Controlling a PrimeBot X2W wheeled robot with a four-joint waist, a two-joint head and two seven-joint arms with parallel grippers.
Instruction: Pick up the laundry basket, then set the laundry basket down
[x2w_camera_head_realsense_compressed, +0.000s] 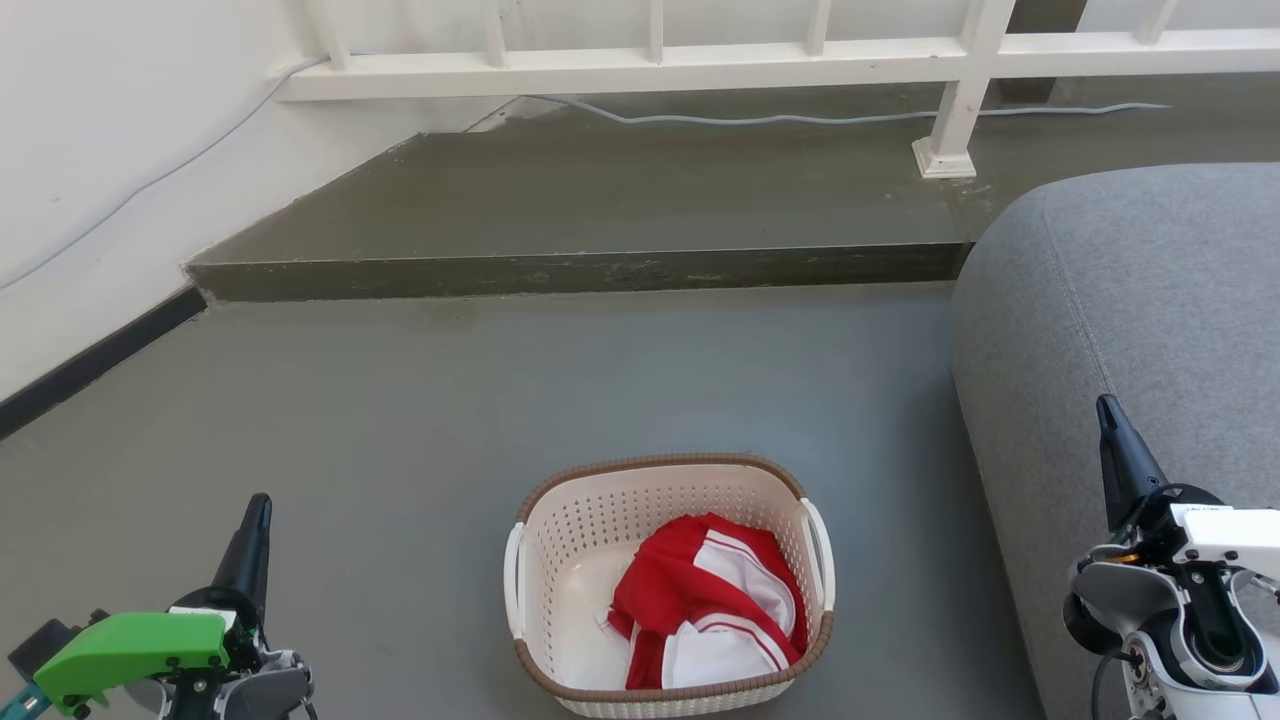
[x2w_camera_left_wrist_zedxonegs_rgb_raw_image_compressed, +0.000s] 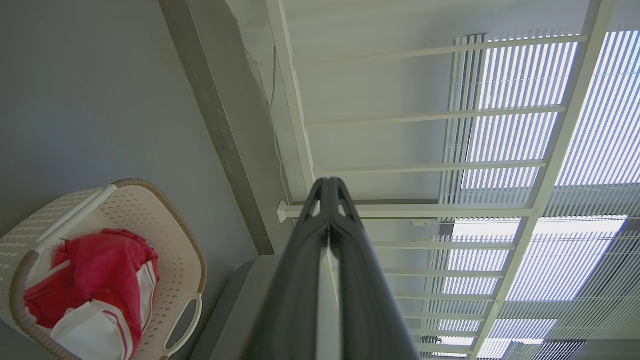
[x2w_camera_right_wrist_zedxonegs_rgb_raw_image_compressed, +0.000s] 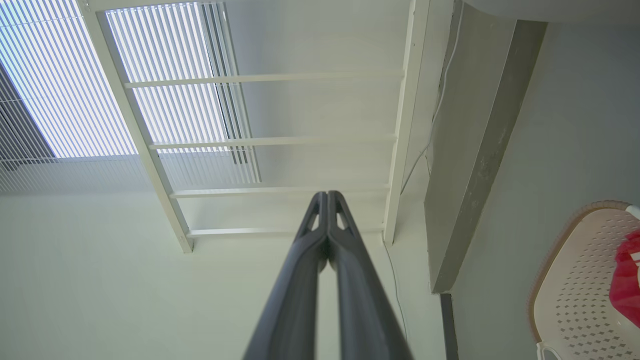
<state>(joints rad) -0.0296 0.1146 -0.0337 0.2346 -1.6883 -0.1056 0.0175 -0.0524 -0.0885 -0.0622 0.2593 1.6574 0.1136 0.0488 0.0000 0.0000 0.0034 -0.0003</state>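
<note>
On grey floor (x2w_camera_head_realsense_compressed: 450, 400) near sofa (x2w_camera_head_realsense_compressed: 1150, 300), laundry basket (x2w_camera_head_realsense_compressed: 600, 520), left hand (x2w_camera_head_realsense_compressed: 258, 512) and right hand (x2w_camera_head_realsense_compressed: 1107, 408) both closed.

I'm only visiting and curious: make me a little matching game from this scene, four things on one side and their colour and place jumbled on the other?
Things:
1. laundry basket
2. garment
3. sofa
4. railing

Descriptions:
A. grey, at the right of the head view
B. white, beyond the raised step
C. red and white, lying inside the laundry basket
D. cream with a brown rim, standing on the floor

Pairs: 1-D, 2-C, 3-A, 4-B.
</note>
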